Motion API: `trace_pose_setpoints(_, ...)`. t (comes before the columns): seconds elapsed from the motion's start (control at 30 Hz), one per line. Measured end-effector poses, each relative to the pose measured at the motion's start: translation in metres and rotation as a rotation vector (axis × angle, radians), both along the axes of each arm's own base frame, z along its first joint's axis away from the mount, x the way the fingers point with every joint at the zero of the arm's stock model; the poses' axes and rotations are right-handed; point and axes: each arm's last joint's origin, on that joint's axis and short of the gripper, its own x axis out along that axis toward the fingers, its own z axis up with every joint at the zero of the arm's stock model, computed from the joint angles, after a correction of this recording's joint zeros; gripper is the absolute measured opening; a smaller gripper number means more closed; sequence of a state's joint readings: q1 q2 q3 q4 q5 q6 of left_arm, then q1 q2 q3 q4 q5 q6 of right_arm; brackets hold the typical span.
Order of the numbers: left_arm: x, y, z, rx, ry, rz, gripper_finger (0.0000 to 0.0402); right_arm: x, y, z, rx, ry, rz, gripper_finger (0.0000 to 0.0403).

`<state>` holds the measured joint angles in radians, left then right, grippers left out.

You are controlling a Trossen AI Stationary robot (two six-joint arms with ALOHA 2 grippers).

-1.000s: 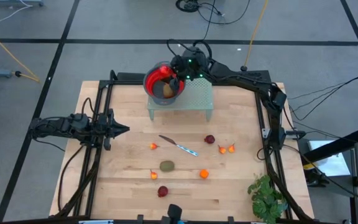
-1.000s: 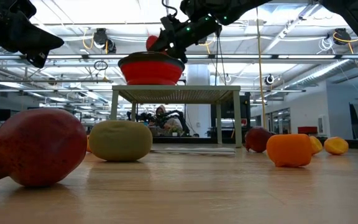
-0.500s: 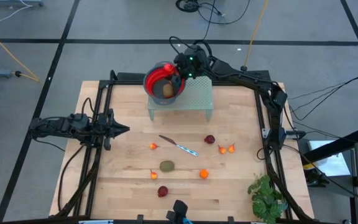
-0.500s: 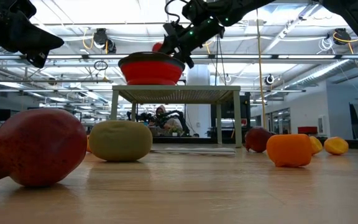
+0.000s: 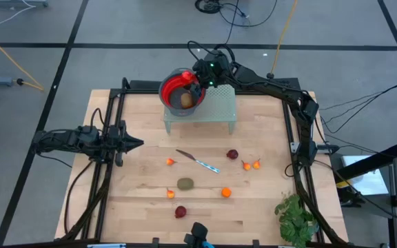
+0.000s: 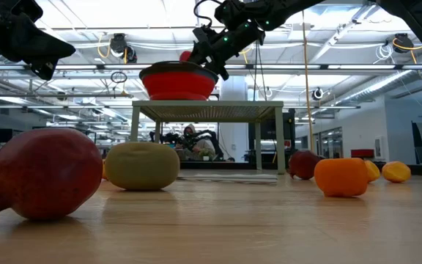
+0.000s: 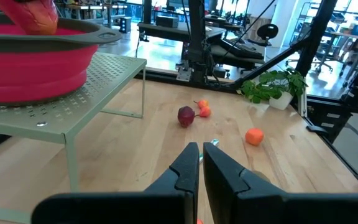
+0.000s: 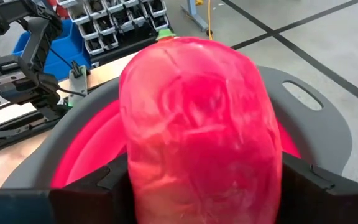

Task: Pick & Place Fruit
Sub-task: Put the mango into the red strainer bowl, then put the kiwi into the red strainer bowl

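A red bowl (image 5: 178,93) stands on a pale green perforated stand (image 5: 216,107) at the table's far side, with an olive-brown fruit (image 5: 185,100) inside. My right gripper (image 8: 204,180) hangs over the bowl, shut on a long red fruit (image 8: 197,124), which also shows in the low view (image 6: 187,55). More fruit lies on the table: dark red ones (image 5: 232,154) (image 5: 180,212), an olive oval (image 5: 185,183) and several small orange pieces (image 5: 226,192). My left gripper (image 5: 140,143) waits shut at the table's left. My right gripper pinches the long red fruit by its two opposite sides (image 8: 132,168) between the two fingers (image 8: 92,190). The fingers come from the table's far right, slanting down. The fruit hangs over the bowl's inside; the bowl's rim (image 6: 178,68) hides its lower end.
A thin silver knife (image 5: 198,162) lies mid-table among the fruit. A green leafy plant (image 5: 296,217) stands at the near right corner. The stand's legs (image 6: 261,139) rise from the table's far part. Bare wood lies along the near edge.
My right gripper has tipped down a little over the bowl. The red fruit in it has sunk lower toward the bowl's rim and stays between the fingers.
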<state>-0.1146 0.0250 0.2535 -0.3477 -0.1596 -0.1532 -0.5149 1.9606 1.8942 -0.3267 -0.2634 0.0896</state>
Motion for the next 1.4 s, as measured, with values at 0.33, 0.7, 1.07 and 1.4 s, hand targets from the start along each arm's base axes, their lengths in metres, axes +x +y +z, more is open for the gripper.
trace_pose_setpoints(0.33, 0.0, 0.0, 0.0, 0.0, 0.0, 0.0, 0.0021, 0.001, 0.002, 0.0, -0.02, 0.005, 0.014, 0.0296)
trace_pose_setpoints(0.7, 0.0, 0.0, 0.0, 0.025, 0.001, -0.003, 0.0021, 0.002, 0.002, 0.002, -0.034, -0.015, 0.012, 0.0307)
trace_pose_setpoints(1.07, 0.0, 0.0, 0.0, 0.019, 0.001, -0.002, 0.0021, 0.0, 0.006, 0.011, -0.067, -0.038, 0.0, 0.0295)
trace_pose_setpoints(1.4, 0.0, 0.0, 0.0, 0.019, -0.001, -0.002, 0.0021, -0.01, 0.07, 0.041, -0.171, 0.001, 0.176, 0.0146)
